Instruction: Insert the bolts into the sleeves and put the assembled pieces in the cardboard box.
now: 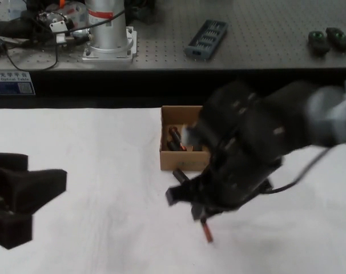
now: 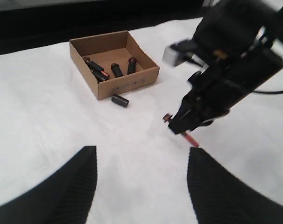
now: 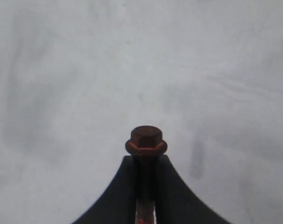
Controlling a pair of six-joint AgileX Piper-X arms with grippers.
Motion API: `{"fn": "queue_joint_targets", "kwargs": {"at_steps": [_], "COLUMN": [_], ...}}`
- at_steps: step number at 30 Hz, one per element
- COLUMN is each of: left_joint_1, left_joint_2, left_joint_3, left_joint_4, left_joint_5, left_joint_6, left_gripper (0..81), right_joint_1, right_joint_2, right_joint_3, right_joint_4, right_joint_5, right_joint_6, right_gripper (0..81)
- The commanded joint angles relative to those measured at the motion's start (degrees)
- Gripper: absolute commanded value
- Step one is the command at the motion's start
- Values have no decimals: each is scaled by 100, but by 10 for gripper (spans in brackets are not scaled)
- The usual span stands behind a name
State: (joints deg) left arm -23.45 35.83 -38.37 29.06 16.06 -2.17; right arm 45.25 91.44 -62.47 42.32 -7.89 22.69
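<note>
- White and cloth-covered, the tabletop (image 1: 87,245) carries the cardboard box (image 2: 132,84), which stands open toward the far middle. Several dark pieces (image 2: 116,69) lie inside it, some showing a reddish end.
- The right hand (image 2: 180,125) is clamped on a bolt (image 3: 146,140), with its fingers pressing the shank from both sides. The hex head stands proud beyond the fingertips. The reddish threaded end sticks out the other way and slants down toward the tabletop; I cannot tell whether it touches.
- One loose sleeve (image 2: 119,100) lies on its side on the tabletop, just outside the box's near wall (it is the only empty sleeve I can make out).
- The relation that matters is that the sleeve lies between the held bolt and the box wall. Its long axis is flat and runs at a slant to that wall, while the bolt's axis is tilted.
- The head end looks to be the end nearer the sleeve, with the thread turned away. I judge that the two axes are not yet in line, so one part must be turned before the thread can enter.
- The left hand (image 2: 141,156) hangs with its fingers wide apart, holding nothing, well apart from the sleeve.
- The right hand is the nearer of the two, but it is full, so the sleeve is probably for the left hand to fetch.
</note>
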Motion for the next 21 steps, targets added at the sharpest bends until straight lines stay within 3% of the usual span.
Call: {"fn": "queue_joint_targets", "kwargs": {"at_steps": [1,13,16,19,21], "left_joint_1": [18,18,18,-8,-85], "left_joint_2": [214,2630,3415,4172,4654], "left_joint_3": [-21,-158,-564,-1200,-1673], "left_joint_4": [-97,-1977,-2080,-1985,-1864], "left_joint_5": [-35,-35,-35,-35,-35], "left_joint_6": [529,2940,2657,1758,912], "left_gripper": [419,419,360,268,258], "right_joint_1": [-8,-8,-8,-8,-8], "right_joint_2": [-583,-4246,-4830,-5279,-5446], "right_joint_3": [198,1549,1696,1832,1928], "right_joint_4": [70,534,989,1465,1701], "right_joint_5": [-39,-39,-39,-39,-32], "right_joint_6": [-81,-81,-81,-81,-81], "right_gripper": [16,16,16,16,16]}}
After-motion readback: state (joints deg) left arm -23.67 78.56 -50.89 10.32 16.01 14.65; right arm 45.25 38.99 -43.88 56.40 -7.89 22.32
